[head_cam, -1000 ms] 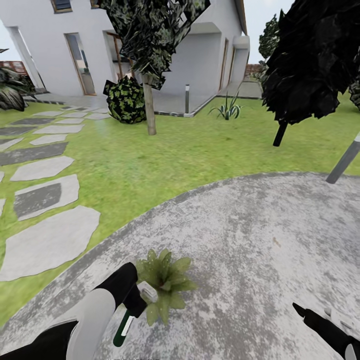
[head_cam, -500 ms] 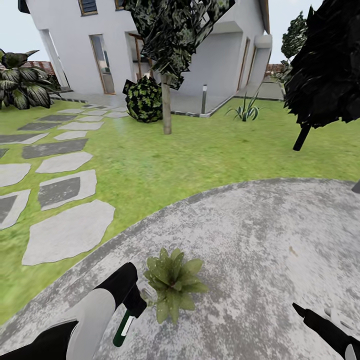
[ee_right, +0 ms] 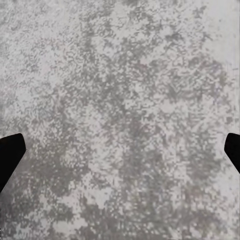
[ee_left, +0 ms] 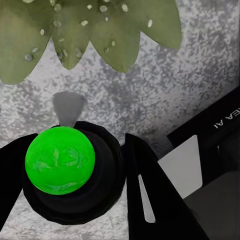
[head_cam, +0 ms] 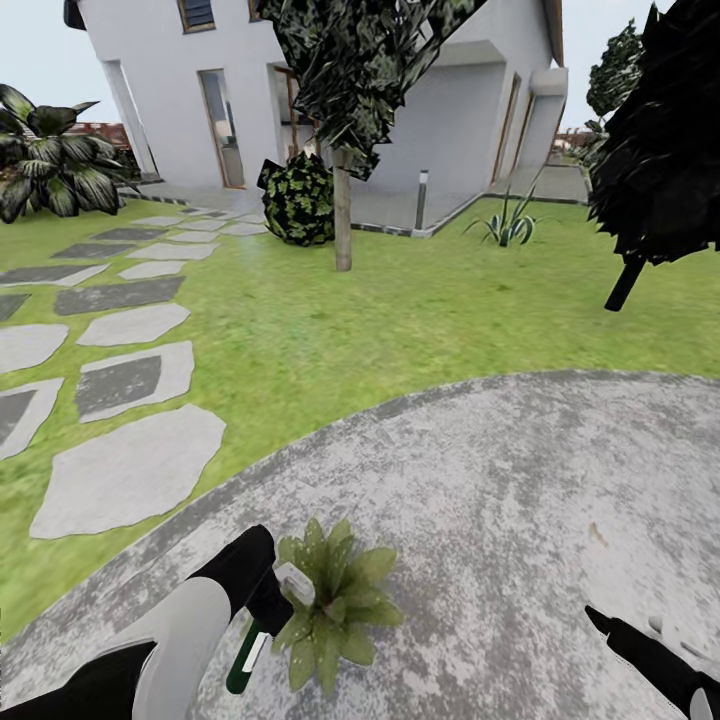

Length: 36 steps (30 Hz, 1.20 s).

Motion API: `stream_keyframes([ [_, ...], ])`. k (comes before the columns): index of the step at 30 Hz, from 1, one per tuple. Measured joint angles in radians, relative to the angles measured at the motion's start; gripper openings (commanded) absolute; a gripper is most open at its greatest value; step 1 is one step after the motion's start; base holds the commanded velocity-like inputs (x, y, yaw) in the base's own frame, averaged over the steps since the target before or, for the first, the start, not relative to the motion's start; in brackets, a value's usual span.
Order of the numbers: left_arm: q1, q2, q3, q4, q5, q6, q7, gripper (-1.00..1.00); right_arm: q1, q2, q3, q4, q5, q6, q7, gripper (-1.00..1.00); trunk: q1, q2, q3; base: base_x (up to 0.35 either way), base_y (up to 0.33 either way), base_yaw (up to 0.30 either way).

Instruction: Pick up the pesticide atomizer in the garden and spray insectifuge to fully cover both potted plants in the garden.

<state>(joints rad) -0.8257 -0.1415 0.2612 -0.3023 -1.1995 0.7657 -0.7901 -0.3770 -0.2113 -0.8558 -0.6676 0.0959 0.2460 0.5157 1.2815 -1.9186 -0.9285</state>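
On grey paving (head_cam: 520, 500), left end effector (head_cam: 262, 598) grips the atomizer (ee_left: 61, 161), potted plant (head_cam: 333, 600) just beyond its nozzle.

The potted plant (head_cam: 335, 600) hides its own pot under the leaves. Beside the plant, the left gripper (head_cam: 268, 608) covers part of the atomizer (head_cam: 245, 655), but the left wrist view shows it held between the fingers. The right gripper (head_cam: 610, 628) is cut off at the frame's corner.

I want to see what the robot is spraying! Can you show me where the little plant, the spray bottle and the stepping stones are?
potted plant (head_cam: 335, 600): head view, middle of its leaf rosette.
pesticide atomizer (ee_left: 60, 160): left wrist view, its green top.
stepping stones (head_cam: 130, 470): head view, the nearest big grey slab.
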Motion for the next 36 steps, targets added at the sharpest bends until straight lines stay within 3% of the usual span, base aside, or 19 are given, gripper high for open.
stream_keyframes([
  [9,0.000,0.000,0.001,0.000,0.000,0.000,0.000,-1.00,0.000,-0.001,0.000,0.000,0.000,0.000,0.000,1.00,0.000,0.000,0.000,0.022,-0.047,0.235],
  [21,0.000,0.000,0.001,0.001,0.000,0.000,0.001,-1.00,0.000,0.000,0.000,-0.001,0.000,0.000,0.000,1.00,0.001,0.000,0.000,-0.080,-0.287,0.040],
  [36,0.000,0.000,0.001,0.000,0.000,0.001,0.000,-1.00,0.000,0.000,0.000,0.000,0.000,0.000,0.000,1.00,0.000,0.000,0.000,-0.032,-0.129,0.222],
])
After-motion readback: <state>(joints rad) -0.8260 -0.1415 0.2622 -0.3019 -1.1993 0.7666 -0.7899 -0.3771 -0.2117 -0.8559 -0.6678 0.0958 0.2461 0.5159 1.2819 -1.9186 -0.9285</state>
